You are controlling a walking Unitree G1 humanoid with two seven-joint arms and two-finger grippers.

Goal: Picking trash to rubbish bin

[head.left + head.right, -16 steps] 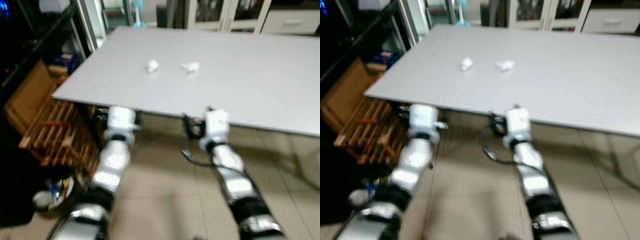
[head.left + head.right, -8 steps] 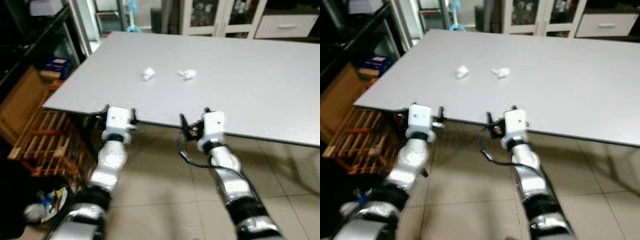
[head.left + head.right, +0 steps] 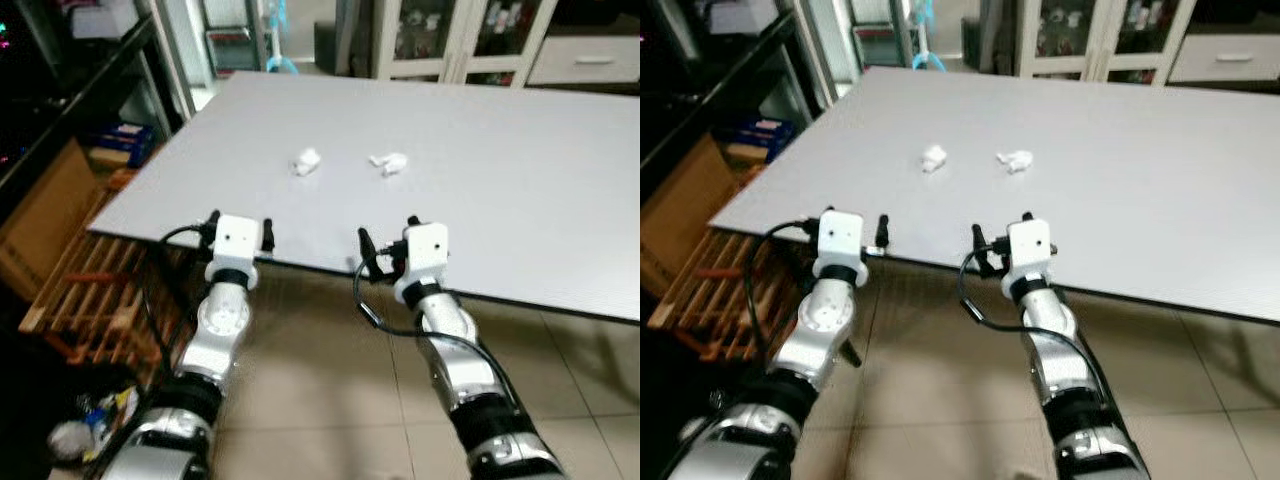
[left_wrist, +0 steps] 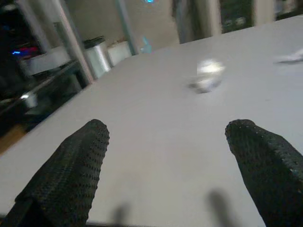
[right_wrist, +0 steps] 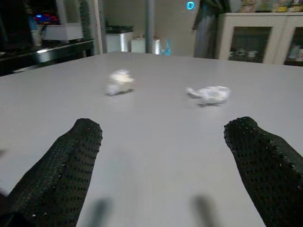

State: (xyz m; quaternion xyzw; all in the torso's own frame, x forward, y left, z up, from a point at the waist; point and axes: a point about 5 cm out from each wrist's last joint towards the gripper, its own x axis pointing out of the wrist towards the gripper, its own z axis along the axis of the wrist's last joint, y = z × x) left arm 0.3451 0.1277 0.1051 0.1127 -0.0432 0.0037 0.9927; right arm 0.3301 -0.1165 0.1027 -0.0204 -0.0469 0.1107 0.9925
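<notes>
- Left gripper and right gripper at near bench edge, jaws wide
- Two crumpled paper wads ahead, well apart from both

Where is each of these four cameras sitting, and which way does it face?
Left eye view: on the head, looking down at the grey table; both silver arms show, left pincer and right pincer at its near edge.
Right eye view: its stereo twin, same scene.
Left wrist view: along that pincer's open black fingers, toward the left paper wad.
Right wrist view: along its open fingers, facing both wads, including the right paper wad.
All share the table and wads.
</notes>
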